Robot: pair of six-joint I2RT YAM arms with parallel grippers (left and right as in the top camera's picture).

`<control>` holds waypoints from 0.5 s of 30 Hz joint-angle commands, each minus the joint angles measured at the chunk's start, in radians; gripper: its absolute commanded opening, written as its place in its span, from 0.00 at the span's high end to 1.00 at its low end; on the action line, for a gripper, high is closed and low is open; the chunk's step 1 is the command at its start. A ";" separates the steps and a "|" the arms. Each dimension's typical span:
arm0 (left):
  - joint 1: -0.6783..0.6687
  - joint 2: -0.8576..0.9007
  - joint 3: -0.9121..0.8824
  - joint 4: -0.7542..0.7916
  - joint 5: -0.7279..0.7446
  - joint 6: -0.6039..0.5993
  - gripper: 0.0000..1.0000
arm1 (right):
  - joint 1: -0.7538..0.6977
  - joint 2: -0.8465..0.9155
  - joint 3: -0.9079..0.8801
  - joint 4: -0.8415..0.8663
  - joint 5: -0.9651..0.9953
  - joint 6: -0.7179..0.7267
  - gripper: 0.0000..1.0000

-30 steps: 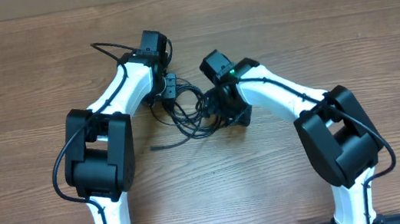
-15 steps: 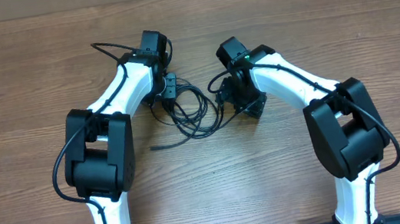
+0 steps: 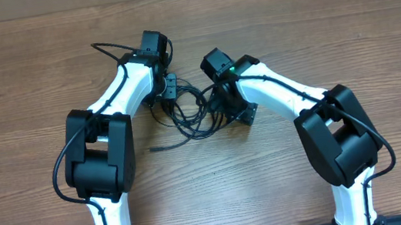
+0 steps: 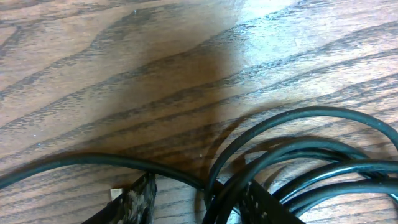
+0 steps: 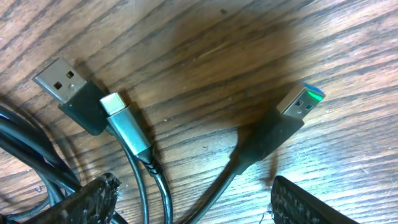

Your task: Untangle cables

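From above, the cables (image 3: 189, 114) are lying bunched in loose loops on the table (image 3: 289, 15). My left gripper (image 3: 167, 86) is sitting at the bunch's upper-left edge and my right gripper (image 3: 231, 107) at its right edge.

Left wrist: my fingers (image 4: 140, 200) are standing part-way apart with black strands (image 4: 298, 162) running between them. I cannot tell if they are pinching.

Right wrist: my fingers (image 5: 311, 199) are spread wide and holding nothing, hovering over a grey plug (image 5: 62, 78), a silvery plug (image 5: 124, 124) and a blue-tongued plug (image 5: 298, 102). I'm judging the blue-tongued one best: close on the cord just behind its shell, then draw it slowly away from the bunch.
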 commanded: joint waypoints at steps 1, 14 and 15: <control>0.014 0.034 -0.037 -0.015 -0.051 -0.006 0.56 | 0.021 0.008 0.019 0.000 0.024 0.012 0.25; 0.014 0.034 -0.037 -0.016 -0.051 -0.006 0.56 | 0.075 0.008 0.018 0.000 0.077 0.046 0.28; 0.014 0.034 -0.037 -0.016 -0.051 -0.006 0.56 | 0.075 0.008 0.018 0.000 0.077 0.045 0.28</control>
